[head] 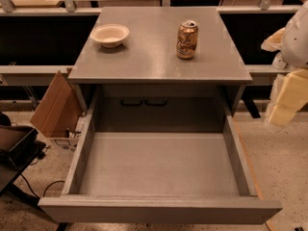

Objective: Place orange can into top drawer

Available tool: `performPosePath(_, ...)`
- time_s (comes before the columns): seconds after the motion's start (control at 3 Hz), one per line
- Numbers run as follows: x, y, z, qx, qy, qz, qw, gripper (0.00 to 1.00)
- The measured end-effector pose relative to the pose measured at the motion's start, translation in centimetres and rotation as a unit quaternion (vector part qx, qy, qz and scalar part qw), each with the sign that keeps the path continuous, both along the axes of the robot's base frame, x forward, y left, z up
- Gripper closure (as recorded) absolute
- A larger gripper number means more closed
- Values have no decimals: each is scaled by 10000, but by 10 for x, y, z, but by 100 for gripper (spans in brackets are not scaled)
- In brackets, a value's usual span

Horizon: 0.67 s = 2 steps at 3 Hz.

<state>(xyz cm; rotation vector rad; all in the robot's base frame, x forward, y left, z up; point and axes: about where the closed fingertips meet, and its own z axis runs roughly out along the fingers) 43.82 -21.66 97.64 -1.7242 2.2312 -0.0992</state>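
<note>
The orange can (187, 40) stood on the cabinet top (144, 57), top drawer (159, 165) open. The gripper (285, 97) hung at right, state I could not tell; I judged reaching was due.

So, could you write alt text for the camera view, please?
An orange can stands upright on a grey cabinet top beside a cream bowl, above the open, empty top drawer. The gripper hangs at the right edge, away from the can.

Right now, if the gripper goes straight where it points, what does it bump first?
The gripper, at the right edge, seems to point down and left. It would probably meet the right wall of the drawer first, or the floor beside it; depth is unclear. The can sits off that line.
</note>
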Motion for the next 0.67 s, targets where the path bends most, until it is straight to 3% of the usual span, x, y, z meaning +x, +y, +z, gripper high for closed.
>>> performPosePath(0.33, 0, 0, 0, 0, 0, 0, 10000, 0)
performPosePath(0.67, 13, 2, -7, 255, -144, -17, 9996, 0)
